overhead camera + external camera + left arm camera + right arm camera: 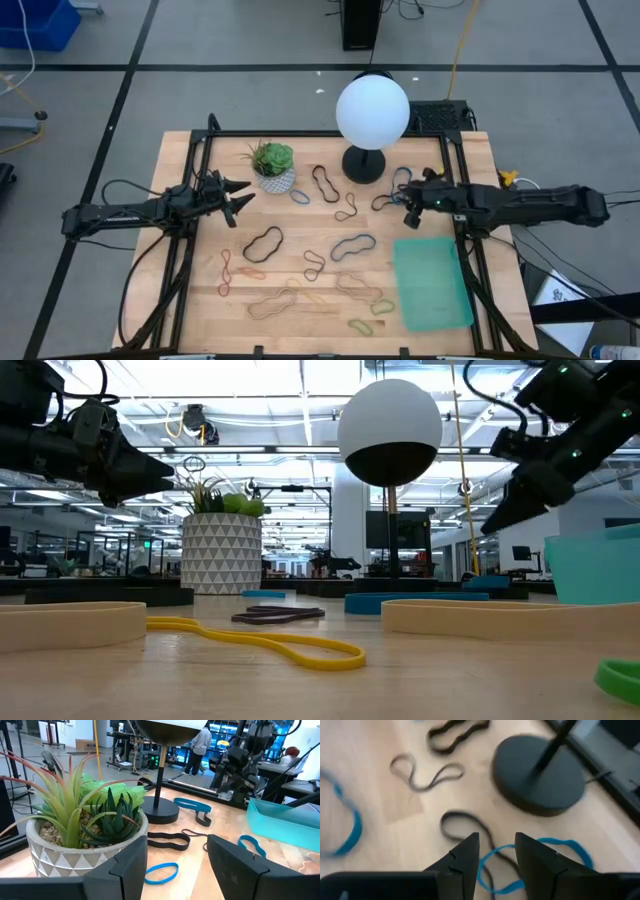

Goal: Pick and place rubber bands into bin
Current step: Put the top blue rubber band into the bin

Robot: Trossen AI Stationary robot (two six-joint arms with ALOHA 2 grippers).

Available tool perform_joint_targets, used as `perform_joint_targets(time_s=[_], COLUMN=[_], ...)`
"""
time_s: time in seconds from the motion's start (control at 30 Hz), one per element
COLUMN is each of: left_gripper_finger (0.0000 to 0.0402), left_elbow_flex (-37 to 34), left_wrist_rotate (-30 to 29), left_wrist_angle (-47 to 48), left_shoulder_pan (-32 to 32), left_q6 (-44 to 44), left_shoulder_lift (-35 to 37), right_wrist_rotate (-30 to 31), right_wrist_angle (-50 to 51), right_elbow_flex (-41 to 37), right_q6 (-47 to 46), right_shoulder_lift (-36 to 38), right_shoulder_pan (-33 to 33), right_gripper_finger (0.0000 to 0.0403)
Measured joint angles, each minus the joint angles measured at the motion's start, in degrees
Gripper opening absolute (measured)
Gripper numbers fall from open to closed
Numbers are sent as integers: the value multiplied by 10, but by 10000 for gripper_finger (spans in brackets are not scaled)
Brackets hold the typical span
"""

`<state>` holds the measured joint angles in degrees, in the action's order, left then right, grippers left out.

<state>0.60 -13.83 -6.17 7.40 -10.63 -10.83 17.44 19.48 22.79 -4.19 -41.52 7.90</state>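
Several rubber bands lie flat on the wooden table: a black one [263, 243], a grey-blue one [352, 246], a red one [226, 272], a tan one [275, 303] and a green one [360, 325]. The teal bin [432, 280] lies at the near right. My right gripper [496, 845] is open above a blue band [560, 845] and a black band [465, 822], beside the lamp base; it also shows in the high view [408, 198]. My left gripper [177, 862] is open and empty, off the table next to the plant pot; it also shows in the high view [238, 196].
A lamp with a white globe [372, 108] stands on a black round base [363, 165] at the far middle. A white patterned plant pot [273, 170] stands to its left. Black frame rails [190, 250] run along both sides of the table. People stand in the room behind.
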Motion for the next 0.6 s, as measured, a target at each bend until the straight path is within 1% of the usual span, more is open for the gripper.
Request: perform_joint_targets(time_s=[0.07, 0.1, 0.23, 0.6], left_gripper_finger=[214, 214, 214, 214], left_elbow_flex=[0, 0, 0, 0], left_wrist_rotate=[0, 0, 0, 0], left_wrist_angle=[0, 0, 0, 1], left_shoulder_pan=[0, 0, 0, 0], left_q6=[2, 3, 2, 0], left_shoulder_lift=[0, 0, 0, 0], right_wrist_rotate=[-26, -29, -11, -7], right_wrist_angle=[-2, -2, -3, -15], right_elbow_flex=[1, 1, 1, 1], right_q6=[15, 18, 21, 21], right_shoulder_lift=[-21, -33, -70, -144], right_shoulder_pan=[0, 0, 0, 0], right_gripper_finger=[111, 109, 102, 100])
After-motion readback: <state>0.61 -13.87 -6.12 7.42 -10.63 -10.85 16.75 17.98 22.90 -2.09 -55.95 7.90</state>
